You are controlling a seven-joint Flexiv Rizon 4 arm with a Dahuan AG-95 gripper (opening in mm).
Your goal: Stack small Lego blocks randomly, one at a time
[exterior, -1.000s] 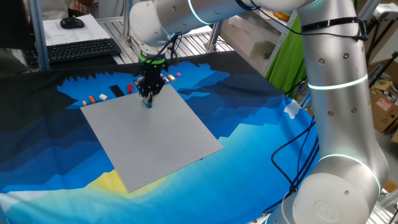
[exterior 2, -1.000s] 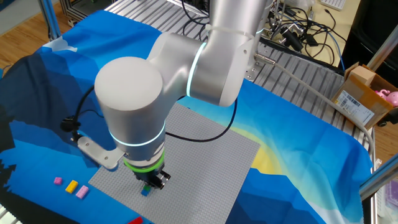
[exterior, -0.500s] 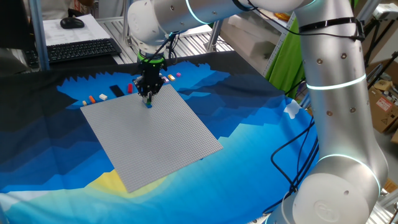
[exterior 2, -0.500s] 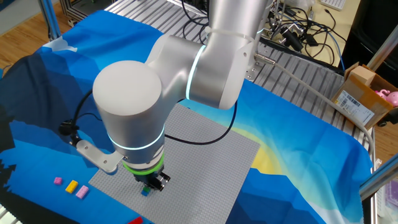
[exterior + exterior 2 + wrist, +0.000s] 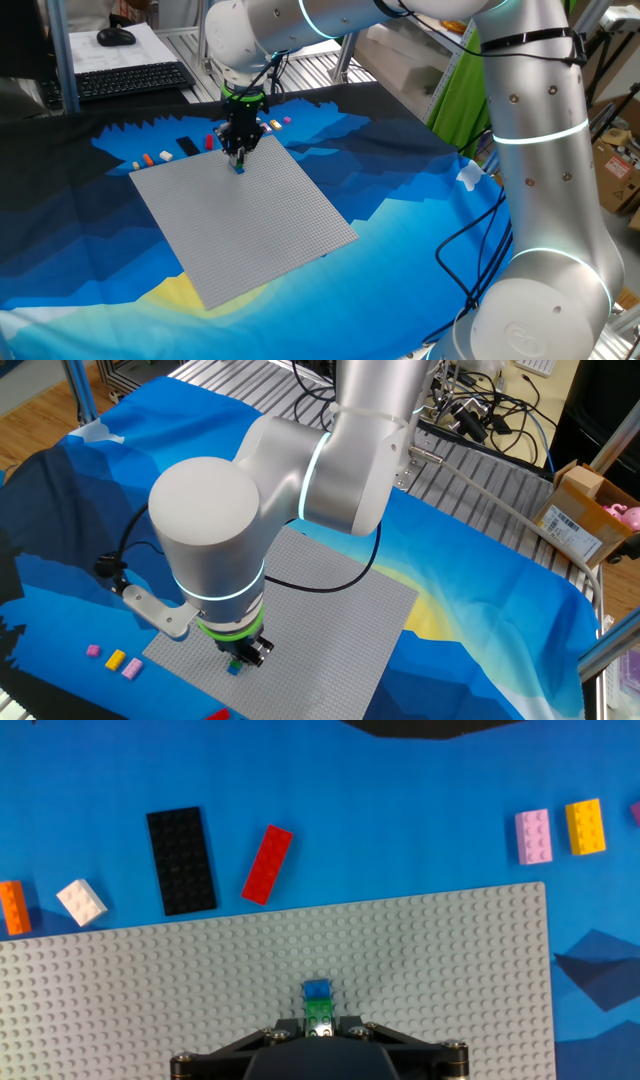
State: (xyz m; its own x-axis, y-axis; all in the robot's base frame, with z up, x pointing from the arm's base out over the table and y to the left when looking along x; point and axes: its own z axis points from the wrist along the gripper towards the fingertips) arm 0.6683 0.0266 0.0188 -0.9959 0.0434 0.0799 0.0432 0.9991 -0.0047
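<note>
nothing has shifted since the earlier frames: the hand (image 5: 238, 158) hangs at the same spot over the far edge of the grey baseplate (image 5: 245, 215), pointing straight down.

from the hand view its fingers are drawn close together on a small green block (image 5: 320, 1013), which sits on top of a blue block (image 5: 317, 990) that sticks out on the far side. in the other fixed view the hand (image 5: 240, 656) is mostly hidden under the arm's big wrist housing, and only a speck of blue and green shows beneath it.

beyond the baseplate's edge, loose pieces lie on the blue cloth of the table (image 5: 400, 800). a red block (image 5: 267, 865) lies tilted just beside a flat black piece (image 5: 181, 860). to their left are a white block (image 5: 81, 902) and an orange block (image 5: 13, 907) at the picture's edge. well apart on the right, a pink block (image 5: 533, 836) and a yellow block (image 5: 585, 827) lie side by side, almost touching.

a black keyboard (image 5: 130, 80) sits at the table's far end in one fixed view.
</note>
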